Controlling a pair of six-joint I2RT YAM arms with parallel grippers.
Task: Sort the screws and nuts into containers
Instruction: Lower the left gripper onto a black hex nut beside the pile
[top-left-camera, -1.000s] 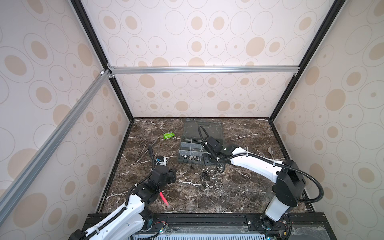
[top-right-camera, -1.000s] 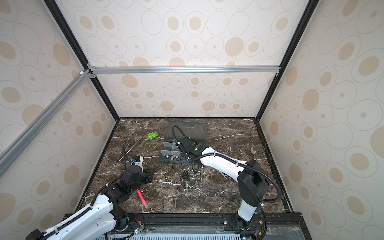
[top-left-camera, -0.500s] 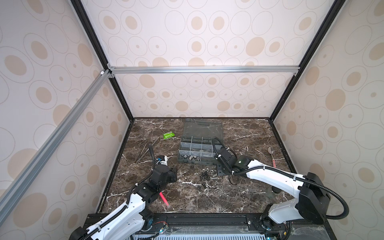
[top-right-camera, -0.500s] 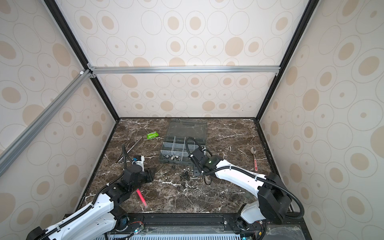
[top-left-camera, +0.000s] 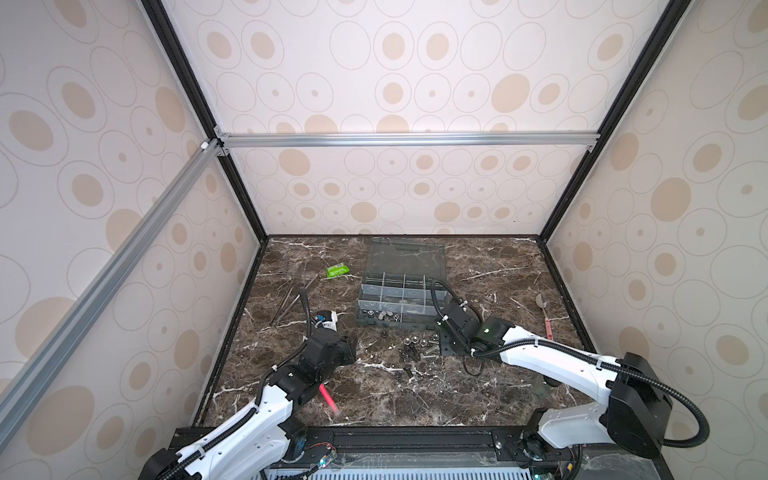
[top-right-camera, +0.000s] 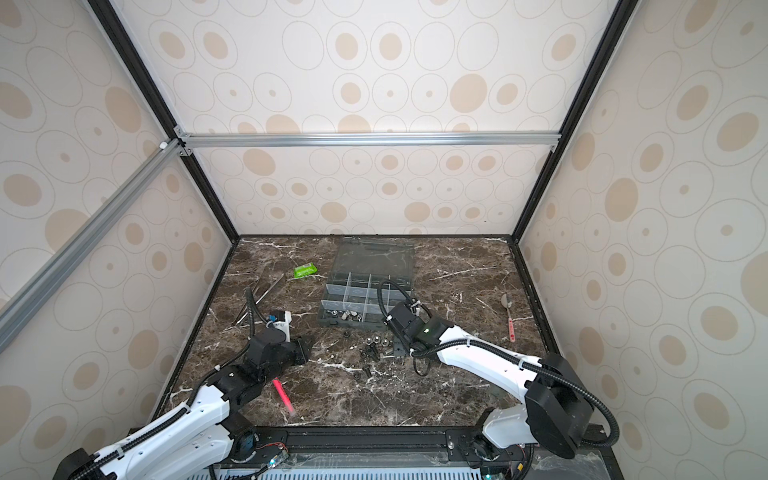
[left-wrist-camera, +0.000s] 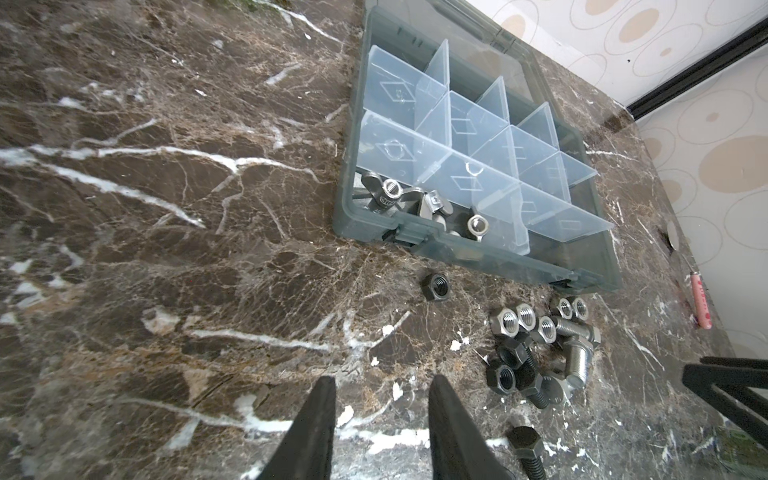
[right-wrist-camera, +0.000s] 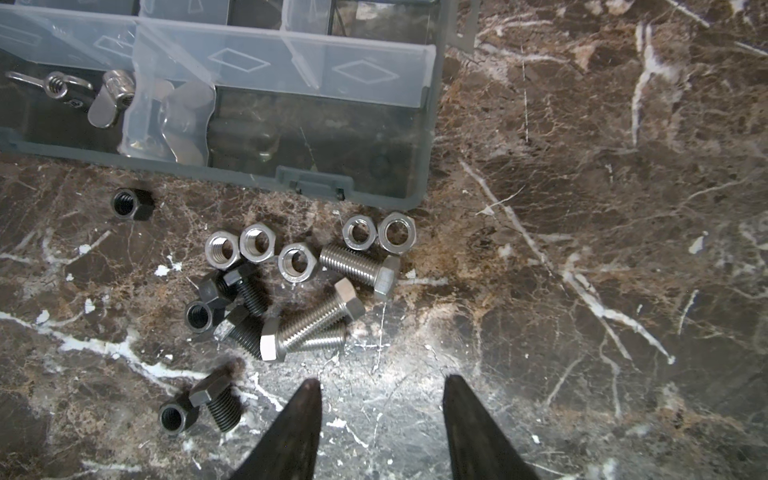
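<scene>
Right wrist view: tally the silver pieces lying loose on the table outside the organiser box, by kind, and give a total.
Silver hex nuts: 5
Silver screws: 3
Total: 8

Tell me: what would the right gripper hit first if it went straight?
Probably the silver screw lying just ahead of the right gripper, then two nuts and the box. It may touch the table first; height is unclear.
</scene>
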